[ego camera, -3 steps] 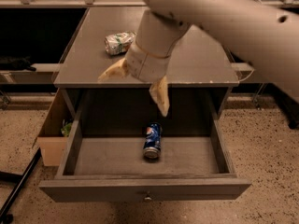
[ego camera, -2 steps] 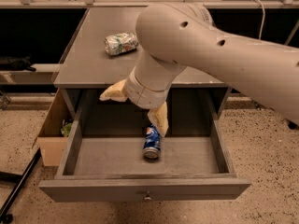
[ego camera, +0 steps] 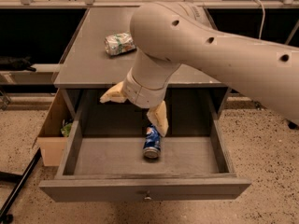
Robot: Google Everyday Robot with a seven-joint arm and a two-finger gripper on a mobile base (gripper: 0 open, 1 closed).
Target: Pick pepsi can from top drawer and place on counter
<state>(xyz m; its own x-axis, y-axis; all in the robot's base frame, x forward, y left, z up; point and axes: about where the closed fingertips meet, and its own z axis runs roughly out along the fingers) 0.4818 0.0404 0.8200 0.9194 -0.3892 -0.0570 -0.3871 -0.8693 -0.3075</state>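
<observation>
The pepsi can (ego camera: 152,143) lies on its side on the floor of the open top drawer (ego camera: 93,158), a silver end facing the front. My gripper (ego camera: 136,109) hangs open above the drawer, just under the counter's front edge. One beige finger (ego camera: 159,118) points down right over the can's far end; the other finger (ego camera: 113,95) sticks out to the left. Nothing is between them. The grey counter (ego camera: 84,64) spreads out behind, partly hidden by my arm.
A crushed silver-green can (ego camera: 118,44) lies on the counter at the back left. A brown cardboard box (ego camera: 52,134) stands on the floor left of the drawer. The drawer front carries a small metal knob (ego camera: 147,197).
The gripper has come down from the counter's edge toward the drawer, and its right finger now reaches the far end of the can. The can has not moved.
</observation>
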